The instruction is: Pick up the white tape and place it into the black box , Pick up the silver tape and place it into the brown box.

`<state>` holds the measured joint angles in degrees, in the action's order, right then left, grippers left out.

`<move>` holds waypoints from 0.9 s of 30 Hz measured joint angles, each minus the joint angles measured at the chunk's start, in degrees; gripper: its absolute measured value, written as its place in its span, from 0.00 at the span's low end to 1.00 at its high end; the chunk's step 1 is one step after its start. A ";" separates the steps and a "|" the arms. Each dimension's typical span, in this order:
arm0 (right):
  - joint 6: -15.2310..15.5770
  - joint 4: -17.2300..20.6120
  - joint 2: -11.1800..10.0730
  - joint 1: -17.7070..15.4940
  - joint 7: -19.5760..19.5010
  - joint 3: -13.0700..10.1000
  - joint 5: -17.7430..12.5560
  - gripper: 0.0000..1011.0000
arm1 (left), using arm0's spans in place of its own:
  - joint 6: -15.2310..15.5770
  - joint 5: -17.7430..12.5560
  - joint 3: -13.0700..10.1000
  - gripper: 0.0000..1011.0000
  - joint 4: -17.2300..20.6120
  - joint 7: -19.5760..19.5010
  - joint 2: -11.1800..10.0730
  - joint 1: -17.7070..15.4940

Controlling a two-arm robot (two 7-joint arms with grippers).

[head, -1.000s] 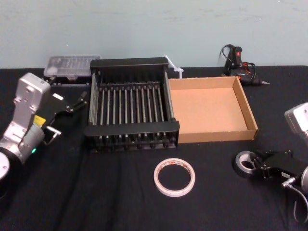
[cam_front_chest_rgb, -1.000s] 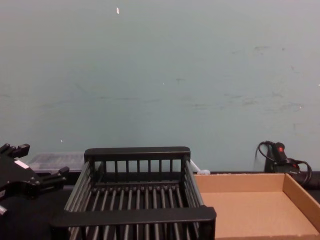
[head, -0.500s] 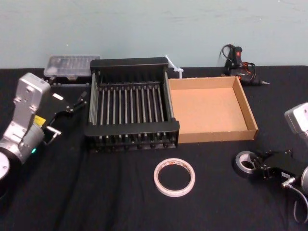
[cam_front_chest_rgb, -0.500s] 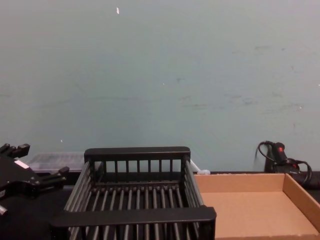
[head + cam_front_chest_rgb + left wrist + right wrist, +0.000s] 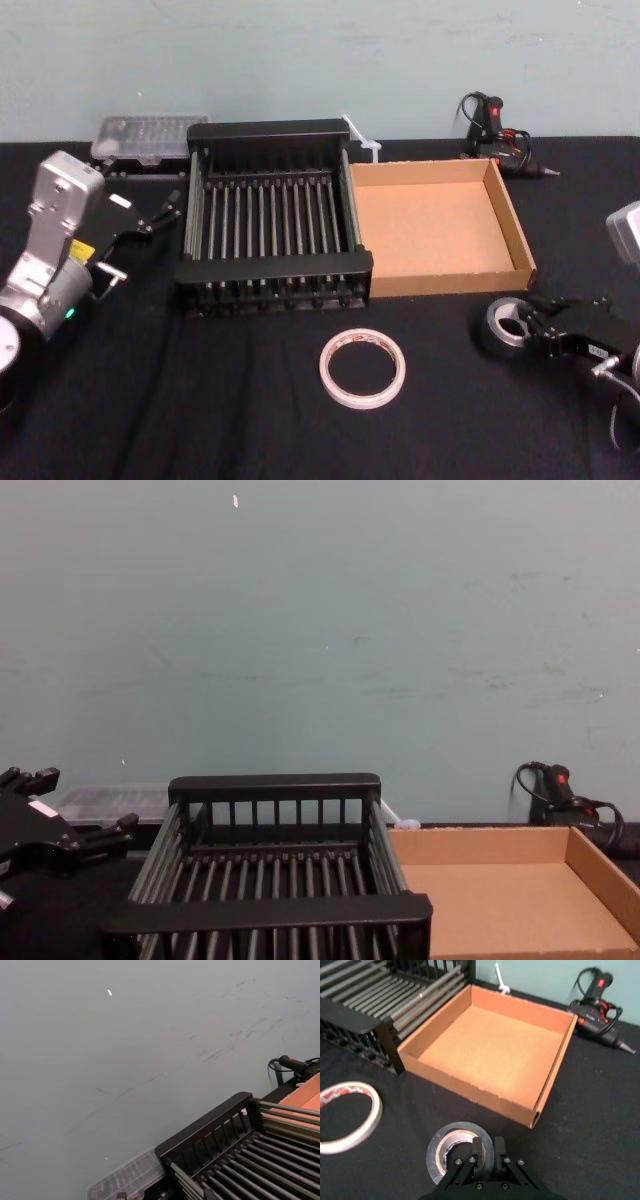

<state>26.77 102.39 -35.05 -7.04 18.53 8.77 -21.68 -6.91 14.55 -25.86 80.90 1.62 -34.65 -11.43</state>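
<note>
1. Bench (image 5: 200, 400): draped in matte black cloth, flat, carrying everything below.
2. Brown box (image 5: 450, 283): shallow tan cardboard tray with low walls and a plain fibrous floor. Sits right of centre, touching or just beside the crate's right side.
3. Black box (image 5: 275, 268): hard black plastic crate with a slatted bottom, barred sides and broad flat rims. Stands at centre, towards the back.
4. Left gripper (image 5: 165, 210): black fingers on a silver-grey wrist, held left of the crate and pointing towards it. Fingers spread apart, gripping nothing.
5. Clear plastic case (image 5: 150, 135): ribbed, flat, at the back left behind the crate's corner.
6. Right gripper (image 5: 488, 1150): slim black fingers at the front right, near the tray's front right corner. Closed across the wall of the silver tape, one finger over the core side, the other outside.
7. Glue gun (image 5: 490, 125): black with a red spot and a looped cord, behind the tray.
8. White tape (image 5: 363, 401): thin flat ring, white with small red print. Lies on the cloth at front centre, ahead of the crate, well apart from both grippers.
9. Silver tape (image 5: 460, 1128): small round grey-silver roll with a pale inner core, pinched at its near edge. Possibly tilted off the cloth, though hard to judge.
</note>
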 joint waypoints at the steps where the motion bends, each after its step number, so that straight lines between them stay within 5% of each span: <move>1: -0.07 0.11 0.06 0.02 -0.01 -0.11 -0.18 0.14 | 0.00 0.00 0.00 0.99 0.00 0.00 0.00 0.00; 11: -1.04 -0.45 1.53 2.78 -1.46 -0.06 -0.92 0.14 | 0.00 0.00 0.00 0.99 0.00 0.00 0.00 0.00; 27: -1.77 -8.54 6.40 12.04 -4.01 2.11 2.36 0.14 | 0.00 0.00 0.00 0.99 0.00 0.00 0.00 0.00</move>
<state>25.00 93.86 -28.65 5.00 14.52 10.88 -19.33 -6.91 14.55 -25.86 80.90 1.62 -34.65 -11.43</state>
